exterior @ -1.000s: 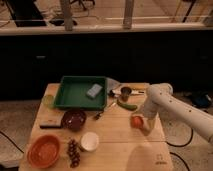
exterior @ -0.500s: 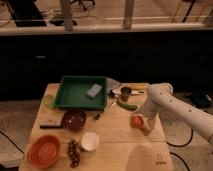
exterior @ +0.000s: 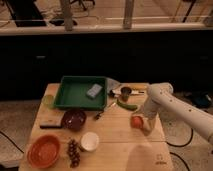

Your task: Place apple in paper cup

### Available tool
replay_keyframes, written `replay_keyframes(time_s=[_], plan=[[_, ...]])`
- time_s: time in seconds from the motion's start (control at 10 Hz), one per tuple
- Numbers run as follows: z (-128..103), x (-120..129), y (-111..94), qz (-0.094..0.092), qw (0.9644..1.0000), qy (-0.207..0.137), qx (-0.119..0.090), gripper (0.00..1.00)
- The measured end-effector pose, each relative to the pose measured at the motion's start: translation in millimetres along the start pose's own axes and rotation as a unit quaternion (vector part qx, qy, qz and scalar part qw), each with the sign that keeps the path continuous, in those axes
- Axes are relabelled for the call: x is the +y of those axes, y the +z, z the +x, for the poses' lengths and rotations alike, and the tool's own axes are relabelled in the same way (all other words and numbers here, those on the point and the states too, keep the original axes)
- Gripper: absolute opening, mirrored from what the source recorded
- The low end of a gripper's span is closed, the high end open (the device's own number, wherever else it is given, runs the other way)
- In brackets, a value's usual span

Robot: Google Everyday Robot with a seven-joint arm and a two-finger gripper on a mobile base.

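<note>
Paper cup (exterior: 90, 141) stood upright near the table's (exterior: 115, 150) front edge, left of centre; its contents could not be made out. Green tray (exterior: 80, 93) at the back edge held a grey block (exterior: 93, 90). Dark bowl (exterior: 74, 119) and orange bowl (exterior: 44, 151) sat toward the front-left corner, grapes (exterior: 74, 151) just beside the cup. Apple (exterior: 136, 121) sat near the right edge, round, no clear long axis. Tool (exterior: 142, 123) was at the apple; grip could not be told.

arm (exterior: 176, 106): white, smooth rounded tube links | end effector (exterior: 143, 123): pale, at table's right side
</note>
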State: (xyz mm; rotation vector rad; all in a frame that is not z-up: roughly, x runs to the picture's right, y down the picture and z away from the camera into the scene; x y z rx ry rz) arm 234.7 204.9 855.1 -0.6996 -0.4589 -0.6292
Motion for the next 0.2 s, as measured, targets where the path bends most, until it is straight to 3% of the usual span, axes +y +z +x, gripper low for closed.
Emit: replay_keyframes(time_s=[0.2], plan=[[-4.1,-0.7,0.2,0.004,0.9999,-0.009,-0.006,0.80]])
